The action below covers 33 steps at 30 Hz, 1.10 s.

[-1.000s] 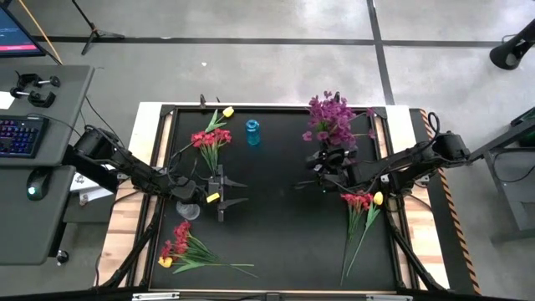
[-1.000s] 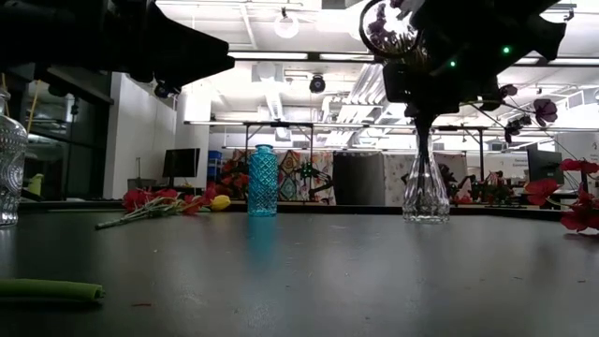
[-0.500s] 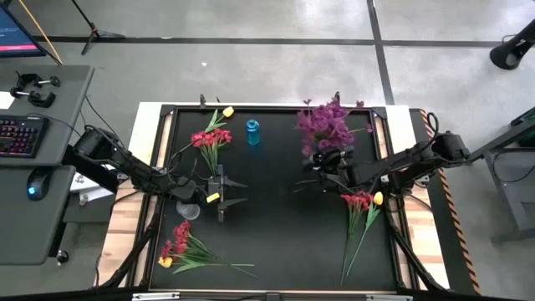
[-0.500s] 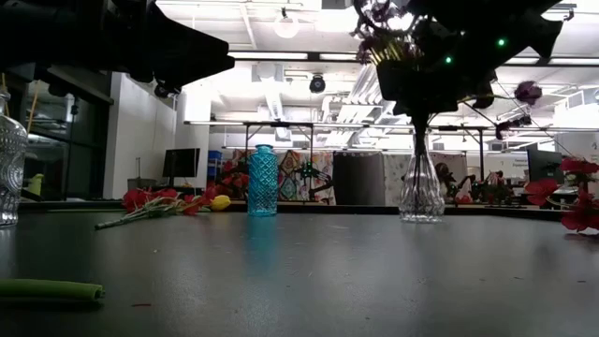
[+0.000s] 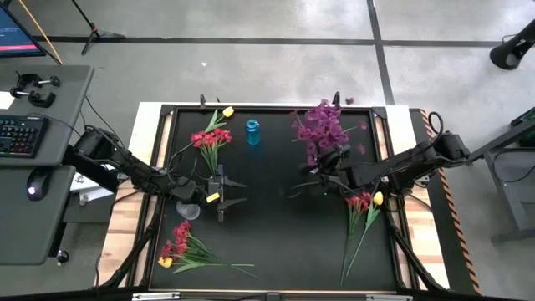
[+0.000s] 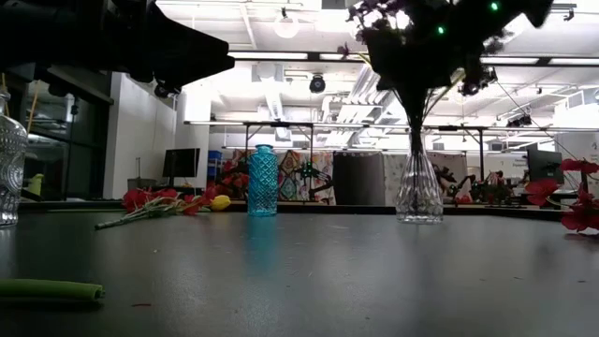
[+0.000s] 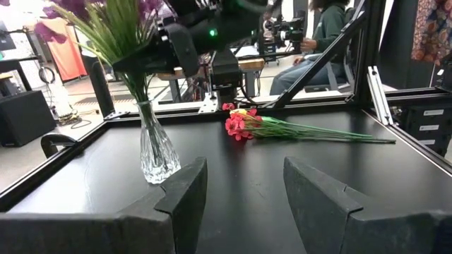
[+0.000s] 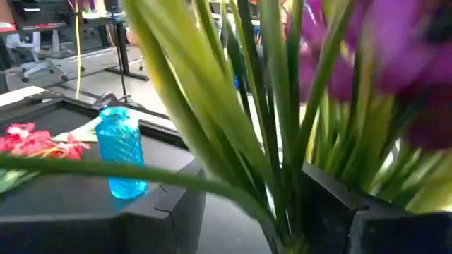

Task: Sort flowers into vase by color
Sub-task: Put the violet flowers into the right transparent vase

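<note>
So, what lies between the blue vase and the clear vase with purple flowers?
Nothing: in the low view only bare black table shows between the blue vase and the clear vase holding the purple flowers. The high view agrees.

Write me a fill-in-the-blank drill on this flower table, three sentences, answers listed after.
1. The purple flowers stand in a clear glass ____.
2. The small empty bottle near the table's far edge is coloured ____.
3. The right gripper is beside the clear vase, while the left gripper waits near the table's middle with its fingers ____.

Missing words: vase; blue; open
</note>
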### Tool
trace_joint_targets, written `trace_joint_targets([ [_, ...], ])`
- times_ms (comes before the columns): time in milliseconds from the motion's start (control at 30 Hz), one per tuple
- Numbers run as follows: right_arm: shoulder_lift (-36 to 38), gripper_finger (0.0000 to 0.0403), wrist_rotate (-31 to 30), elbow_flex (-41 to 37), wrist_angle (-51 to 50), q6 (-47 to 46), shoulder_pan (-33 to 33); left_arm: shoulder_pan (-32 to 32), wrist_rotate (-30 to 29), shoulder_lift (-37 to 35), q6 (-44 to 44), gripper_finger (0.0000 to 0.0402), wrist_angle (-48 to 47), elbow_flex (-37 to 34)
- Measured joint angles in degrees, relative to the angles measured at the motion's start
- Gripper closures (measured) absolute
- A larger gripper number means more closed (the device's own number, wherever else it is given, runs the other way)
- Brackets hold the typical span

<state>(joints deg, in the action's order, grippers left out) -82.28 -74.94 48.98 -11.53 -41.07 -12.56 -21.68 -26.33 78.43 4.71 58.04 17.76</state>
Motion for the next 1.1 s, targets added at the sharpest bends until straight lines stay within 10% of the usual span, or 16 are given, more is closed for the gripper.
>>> trace_joint_targets([
  [1100, 0.1, 0.0246, -3.0, 14.2, -0.1, 18.7, -3.8, 0.0, 0.0, 0.0, 0.0, 0.0225, -1.2, 0.0],
])
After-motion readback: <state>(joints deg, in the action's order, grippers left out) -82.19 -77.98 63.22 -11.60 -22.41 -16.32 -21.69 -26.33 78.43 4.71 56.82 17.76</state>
